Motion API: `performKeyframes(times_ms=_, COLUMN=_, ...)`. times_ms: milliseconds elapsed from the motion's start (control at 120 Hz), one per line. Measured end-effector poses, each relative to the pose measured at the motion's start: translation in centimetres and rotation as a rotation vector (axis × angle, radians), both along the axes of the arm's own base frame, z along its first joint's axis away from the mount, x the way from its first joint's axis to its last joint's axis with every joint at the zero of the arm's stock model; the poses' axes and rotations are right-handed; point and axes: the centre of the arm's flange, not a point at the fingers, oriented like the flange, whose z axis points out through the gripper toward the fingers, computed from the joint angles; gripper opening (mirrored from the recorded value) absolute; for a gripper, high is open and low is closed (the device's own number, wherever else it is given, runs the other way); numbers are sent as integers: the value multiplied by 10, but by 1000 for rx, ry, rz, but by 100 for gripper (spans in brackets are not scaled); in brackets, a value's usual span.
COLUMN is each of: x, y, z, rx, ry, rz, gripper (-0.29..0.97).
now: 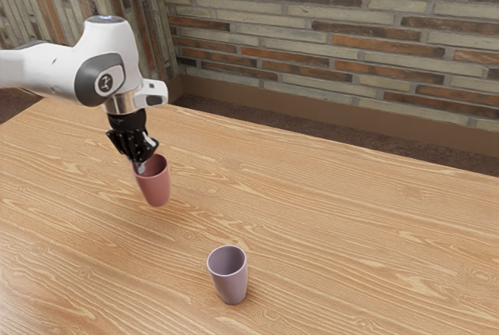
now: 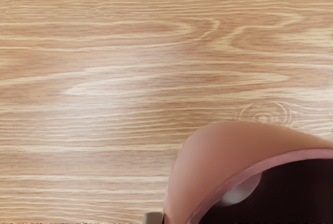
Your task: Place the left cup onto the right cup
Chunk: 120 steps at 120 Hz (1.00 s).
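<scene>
End effector [image 1: 140,165] pinches the pink cup [image 1: 154,183] by its rim, up off the tabletop [image 1: 351,218]. It looks like the carrying step. Next it must go over the purple cup [image 1: 228,273] and come down gently.

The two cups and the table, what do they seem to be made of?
The pink cup looks like smooth matte plastic: even colour, thin rim. The purple cup looks the same. The table seems wood or veneer: grain lines and knots, faint sheen.

Raised cup [image 1: 153,181] hangs above table [image 1: 351,218] (standing cup [image 1: 228,273] well apart).
</scene>
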Motion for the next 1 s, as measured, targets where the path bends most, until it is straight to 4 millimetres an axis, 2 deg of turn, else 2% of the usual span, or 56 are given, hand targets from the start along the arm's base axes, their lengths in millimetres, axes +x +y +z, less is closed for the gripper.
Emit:
performKeyframes(times_ms=383, x=-12, y=-30, z=17, rx=4, ry=-10, rz=-58, gripper=-11)
performKeyframes(times_ms=575, x=-15, y=-46, z=20, rx=5, ry=-11, rz=-88, gripper=-11)
performKeyframes(times_ms=800, x=-20, y=-75, z=24, rx=6, ry=-16, rz=-144, gripper=-11)
performKeyframes(times_ms=1000, x=-25, y=-90, z=26, rx=6, ry=-15, rz=-175, gripper=-11)
